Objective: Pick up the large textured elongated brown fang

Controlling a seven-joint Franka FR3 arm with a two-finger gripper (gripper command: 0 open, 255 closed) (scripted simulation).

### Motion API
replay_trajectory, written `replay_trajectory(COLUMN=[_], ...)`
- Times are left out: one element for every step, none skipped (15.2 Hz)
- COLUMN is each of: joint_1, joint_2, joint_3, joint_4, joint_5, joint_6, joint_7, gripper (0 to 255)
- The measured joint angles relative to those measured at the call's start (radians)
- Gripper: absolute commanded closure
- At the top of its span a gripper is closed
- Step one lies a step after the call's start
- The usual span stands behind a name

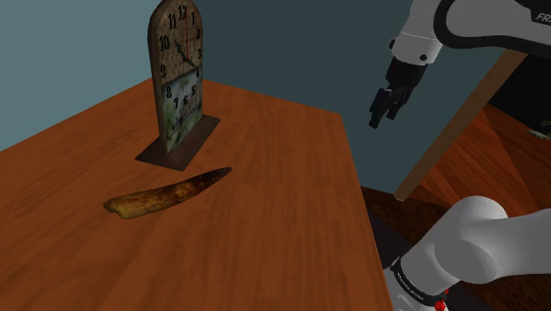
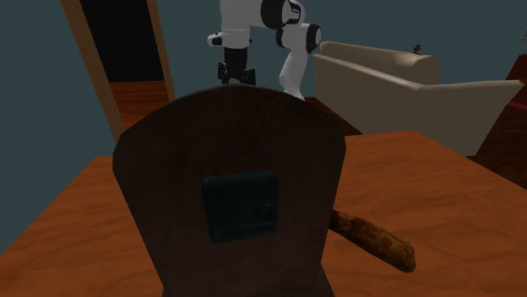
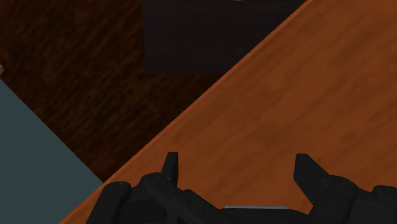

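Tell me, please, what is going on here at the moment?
The brown fang lies flat on the wooden table in front of an upright clock. The arm's black gripper hangs open and empty in the air by the table's edge, well apart from the fang. Nothing is grasped yet.
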Motion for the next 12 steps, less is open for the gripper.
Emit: replay_trajectory(joint_1=[0.0, 0.005, 0.014, 0.025, 0.036, 0.046, 0.059, 0.07, 0.081, 0.09, 0.102, 0.113], joint_2=[0.0, 0.014, 0.038, 0.056, 0.082, 0.113, 0.135, 0.169, 0.197, 0.222, 0.247, 0.275], joint_3=[0.0, 0.001, 0.003, 0.008, 0.012, 0.014, 0.021, 0.025, 0.031, 0.032, 0.04, 0.046], joint_4=[0.0, 0.005, 0.007, 0.007, 0.015, 0.027, 0.029, 0.044, 0.044, 0.058, 0.071, 0.081], joint_5=[0.0, 0.002, 0.005, 0.01, 0.014, 0.017, 0.023, 0.028, 0.033, 0.034, 0.04, 0.044], joint_6=[0.0, 0.01, 0.033, 0.051, 0.071, 0.092, 0.113, 0.134, 0.163, 0.177, 0.19, 0.21], joint_7=[0.0, -0.007, -0.016, -0.025, -0.036, -0.051, -0.061, -0.073, -0.085, -0.103, -0.113, -0.125], gripper=[0, 0, 0, 0, 0, 0, 0, 0, 0, 0, 0, 0])
